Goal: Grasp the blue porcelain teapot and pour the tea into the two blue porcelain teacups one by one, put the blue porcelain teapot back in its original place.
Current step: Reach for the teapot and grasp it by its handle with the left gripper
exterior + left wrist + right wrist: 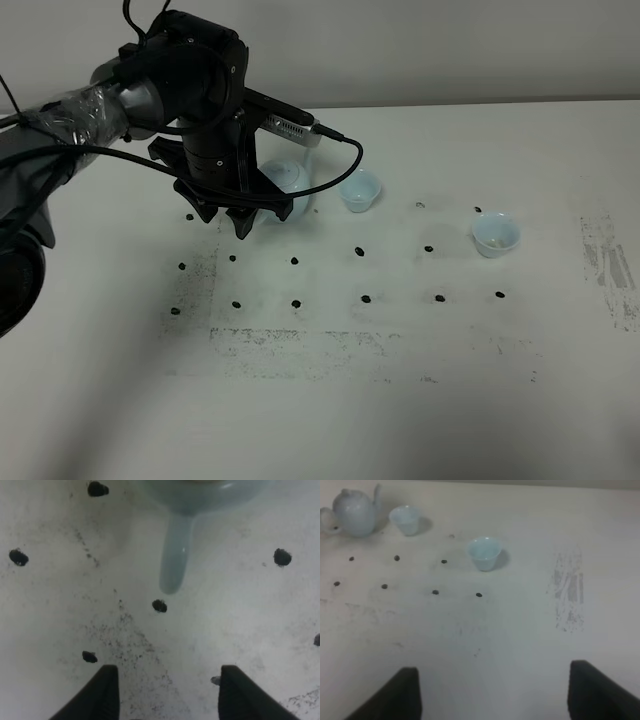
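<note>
the glossy teapot point(200, 495) seems slippery, fragile; take its handle point(175, 555) with the spread left fingers point(100, 695); right fingers point(395, 695) are spread too.

The left arm point(110, 95) reaches in from the left with its wrist bent downward. The left gripper point(225, 218) points down, jaws parted and empty. The right gripper point(495, 672) has its jaws wide apart, also empty.

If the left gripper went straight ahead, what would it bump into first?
Probably the blue teapot: the left gripper, jaws open, lines up with the part sticking out toward it, likely its handle. Only bare table lies between.
</note>
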Action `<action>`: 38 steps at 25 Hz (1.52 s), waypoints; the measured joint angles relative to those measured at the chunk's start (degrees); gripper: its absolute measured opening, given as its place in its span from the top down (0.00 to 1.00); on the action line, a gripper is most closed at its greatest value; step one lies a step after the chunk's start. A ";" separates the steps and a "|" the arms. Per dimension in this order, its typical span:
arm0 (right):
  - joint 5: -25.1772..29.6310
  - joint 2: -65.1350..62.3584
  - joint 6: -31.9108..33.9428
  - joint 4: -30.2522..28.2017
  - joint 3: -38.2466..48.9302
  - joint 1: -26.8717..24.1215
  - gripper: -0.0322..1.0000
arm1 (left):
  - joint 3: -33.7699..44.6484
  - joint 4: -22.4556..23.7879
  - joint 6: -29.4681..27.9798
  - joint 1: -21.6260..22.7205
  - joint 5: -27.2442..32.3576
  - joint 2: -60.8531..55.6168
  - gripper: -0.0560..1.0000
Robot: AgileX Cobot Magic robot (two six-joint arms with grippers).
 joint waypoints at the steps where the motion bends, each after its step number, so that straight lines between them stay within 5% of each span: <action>1: 0.00 0.00 0.00 0.00 0.00 0.00 0.40 | -0.09 0.00 0.00 0.00 0.01 0.18 0.54; 12: 0.00 0.00 0.00 0.00 0.00 0.00 0.40 | -12.89 0.00 0.15 0.00 0.28 8.14 0.54; 38: 0.00 0.00 0.00 0.00 0.00 0.00 0.40 | -13.47 0.05 7.41 -0.05 0.28 11.88 0.54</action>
